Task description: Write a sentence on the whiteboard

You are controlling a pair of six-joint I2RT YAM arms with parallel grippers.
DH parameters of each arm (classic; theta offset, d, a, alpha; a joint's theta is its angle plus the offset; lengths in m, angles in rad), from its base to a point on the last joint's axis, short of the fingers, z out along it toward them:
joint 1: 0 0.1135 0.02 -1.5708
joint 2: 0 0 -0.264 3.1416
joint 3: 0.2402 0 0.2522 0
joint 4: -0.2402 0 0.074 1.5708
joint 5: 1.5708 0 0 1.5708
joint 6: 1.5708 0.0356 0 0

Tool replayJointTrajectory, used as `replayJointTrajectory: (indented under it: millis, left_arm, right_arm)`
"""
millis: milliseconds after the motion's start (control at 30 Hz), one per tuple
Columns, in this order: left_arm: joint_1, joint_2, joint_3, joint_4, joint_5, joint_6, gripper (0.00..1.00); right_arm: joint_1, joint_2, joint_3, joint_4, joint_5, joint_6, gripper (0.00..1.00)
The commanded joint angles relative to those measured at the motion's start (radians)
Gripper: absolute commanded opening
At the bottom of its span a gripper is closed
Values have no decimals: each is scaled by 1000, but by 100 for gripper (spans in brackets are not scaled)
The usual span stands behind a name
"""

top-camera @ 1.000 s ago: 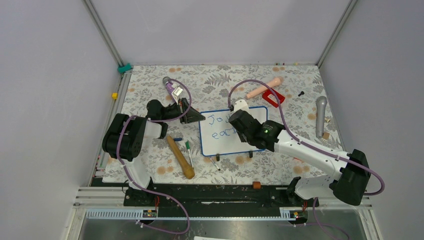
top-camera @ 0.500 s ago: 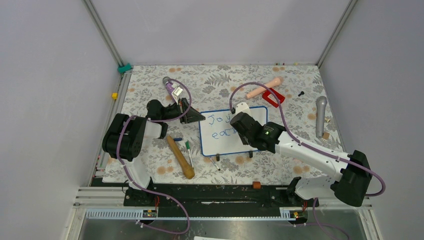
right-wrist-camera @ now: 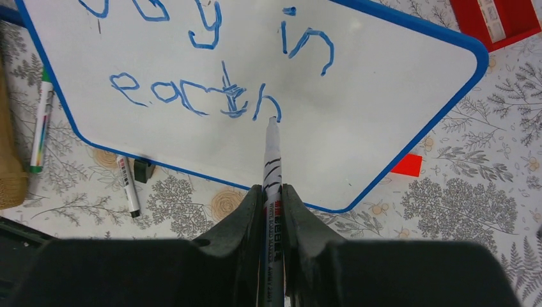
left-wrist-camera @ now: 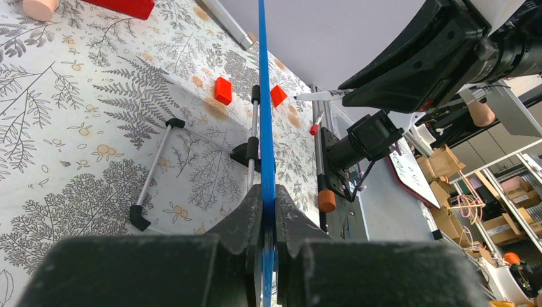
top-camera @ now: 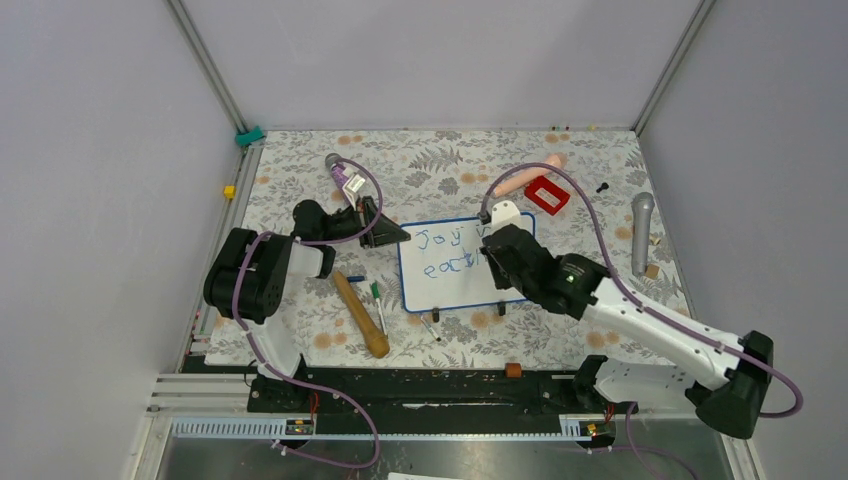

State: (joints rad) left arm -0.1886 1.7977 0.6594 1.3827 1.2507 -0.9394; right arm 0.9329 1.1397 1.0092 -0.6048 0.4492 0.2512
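The whiteboard (top-camera: 440, 290), white with a blue frame, stands mid-table; it also shows in the right wrist view (right-wrist-camera: 383, 109) and edge-on in the left wrist view (left-wrist-camera: 263, 96). The sentence (right-wrist-camera: 211, 64) reads "Joy in" over "earth" in blue letters. My left gripper (top-camera: 392, 236) is shut on the board's left edge (left-wrist-camera: 267, 211). My right gripper (top-camera: 492, 252) is shut on a white whiteboard marker (right-wrist-camera: 271, 166), whose tip sits at the end of the "h". The marker tip also shows in the left wrist view (left-wrist-camera: 313, 96).
A wooden-handled tool (top-camera: 362, 316), a green-capped marker (top-camera: 377, 300) and a black-capped marker (top-camera: 433, 325) lie left of and below the board. A red block (top-camera: 546, 194), a pink handle (top-camera: 525, 178), a microphone (top-camera: 641, 232) and a small orange block (top-camera: 513, 370) lie around.
My right arm has shifted right along the second line, uncovering "Joy" and "earth". The left gripper has held still on the board.
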Motion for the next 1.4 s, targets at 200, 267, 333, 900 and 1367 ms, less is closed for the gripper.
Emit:
replayJointTrajectory:
  millis: [200,267,333,900,1367]
  left_arm:
    - [6,-40,11,80,-1,-2,0]
    - [6,-17,26,86,17,-20,0]
    - [4,-7,28,86,19,-21,0]
    - [3,-9,24,87,20,-18,0]
    - [3,-12,21,88,19,-15,0]
  right_arm:
    - [-1,-140,-114,117,-81,47,0]
    - [20,-134,-118,122,-71,62,0]
    - [49,-120,-118,126,-54,72,0]
    - [288,153,19,111,142,123,0]
    - [351,282,62,120,172,116,0]
